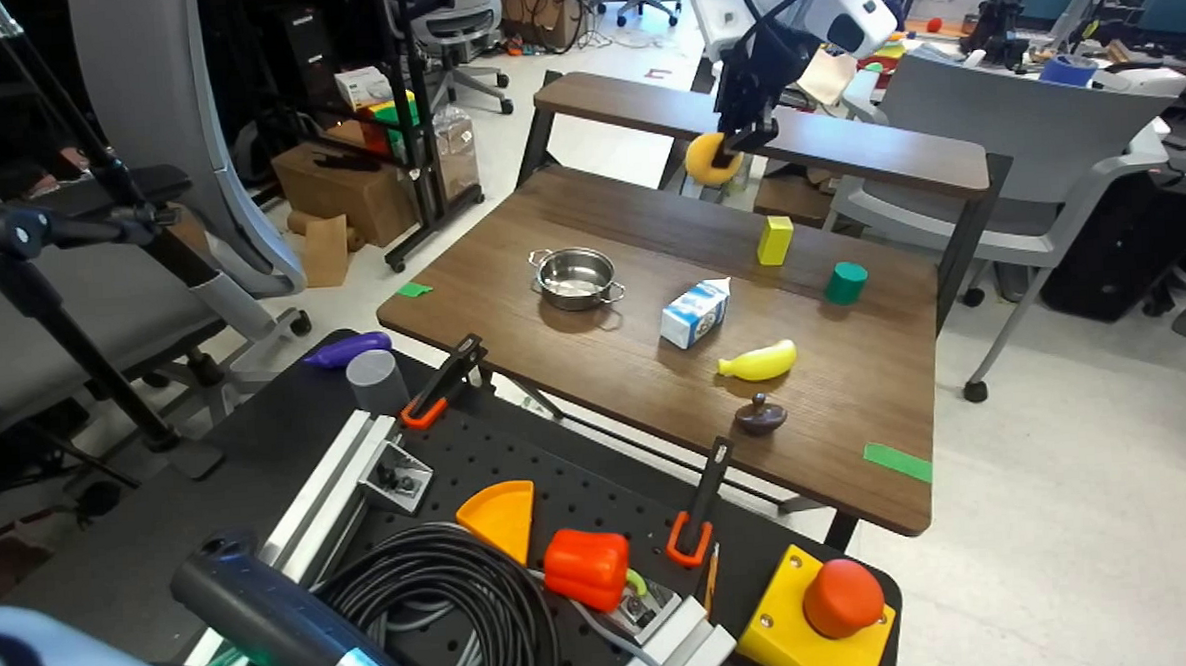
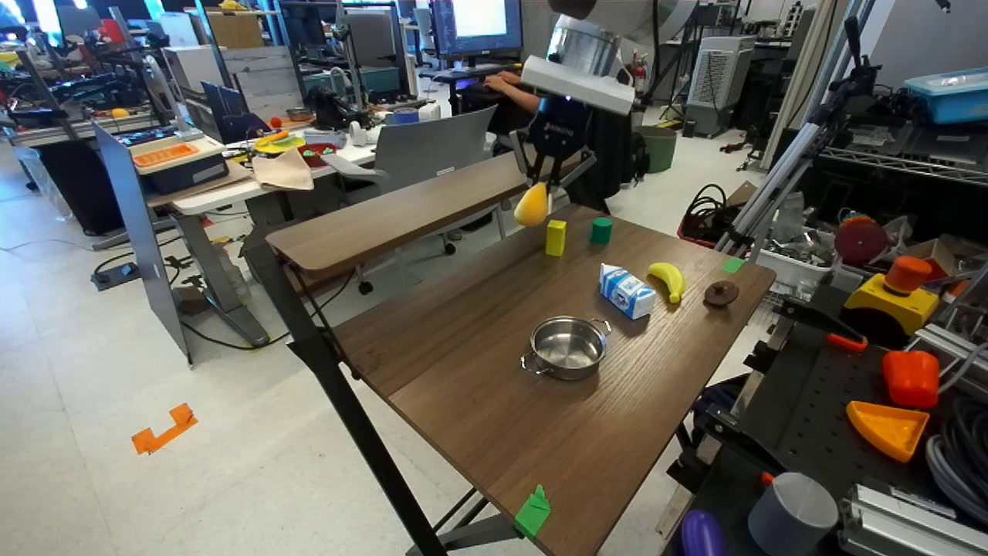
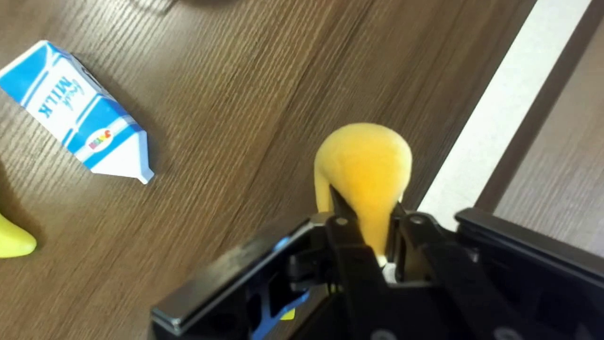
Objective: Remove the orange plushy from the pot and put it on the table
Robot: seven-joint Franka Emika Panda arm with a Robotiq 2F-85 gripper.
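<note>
My hand (image 3: 368, 215), nearest in wrist view: clamped on orange plushy (image 3: 365, 153), in air near edge of bench (image 3: 226, 141). Pot (image 2: 569, 347) bare inside, so removal is done, I judge. Remaining: lower, then release. Upright yellow block (image 2: 556, 238) near, could be knocked; milk carton (image 3: 78, 113), toy banana (image 1: 759, 362), green cylinder (image 1: 846, 283) farther; raised shelf (image 1: 633, 99) may obstruct.

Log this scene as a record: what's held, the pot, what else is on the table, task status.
Gripper: closed on the orange plushy
Plushy position: held in the air, apart from pot and table
Pot: upright on the table
Also on table: milk carton lying on its side, yellow banana-shaped toy, upright yellow block, green cylinder, small dark brown object
Task status: plushy out of pot, not yet set on table
</note>
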